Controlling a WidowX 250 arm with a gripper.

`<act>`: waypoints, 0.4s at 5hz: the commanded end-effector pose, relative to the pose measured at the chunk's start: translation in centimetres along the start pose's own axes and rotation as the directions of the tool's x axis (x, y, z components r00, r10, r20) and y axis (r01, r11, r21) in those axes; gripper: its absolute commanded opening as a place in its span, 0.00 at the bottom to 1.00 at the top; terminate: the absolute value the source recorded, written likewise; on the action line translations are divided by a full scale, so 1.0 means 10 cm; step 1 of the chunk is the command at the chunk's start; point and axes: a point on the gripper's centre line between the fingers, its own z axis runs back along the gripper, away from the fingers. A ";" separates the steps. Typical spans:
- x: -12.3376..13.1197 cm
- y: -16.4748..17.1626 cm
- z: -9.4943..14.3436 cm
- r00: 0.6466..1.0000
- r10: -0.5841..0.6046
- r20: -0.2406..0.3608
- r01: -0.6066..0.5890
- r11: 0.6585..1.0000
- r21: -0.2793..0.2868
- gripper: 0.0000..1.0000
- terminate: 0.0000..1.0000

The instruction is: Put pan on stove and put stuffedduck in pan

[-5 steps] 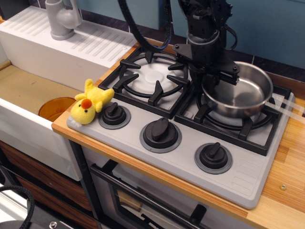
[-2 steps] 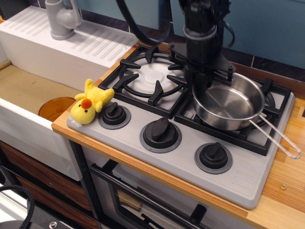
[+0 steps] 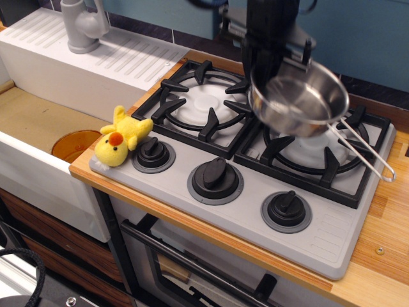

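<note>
One fixed camera is looking down at an angle from the front right, fairly near. The stove [image 3: 255, 173] is filling the frame's centre and right, the sink [image 3: 45, 121] is lying upper left.

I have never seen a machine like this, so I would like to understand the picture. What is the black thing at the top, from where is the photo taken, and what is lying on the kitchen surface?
The black column at the top is a robot arm. Its tool grips the far-left rim of a small steel saucepan and holds it tilted in the air above the right burner; the picture is blurred there.

There is one picture only, from a camera that looks down at the counter from the front and a little to the right.

Below is a grey two-burner stove with black grates and three black knobs. A yellow stuffed duck lies on its front left corner, beside the left knob. Further left are a white sink with an orange dish in it, and a grey faucet.
</note>
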 end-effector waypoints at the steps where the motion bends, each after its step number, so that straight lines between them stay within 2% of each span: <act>1: 0.36 0.43 0.40 0.995 -0.064 0.075 0.061 0.997 0.040 0.00 0.00; 2: 0.42 0.66 0.38 0.994 -0.082 0.066 0.079 0.996 0.049 0.00 0.00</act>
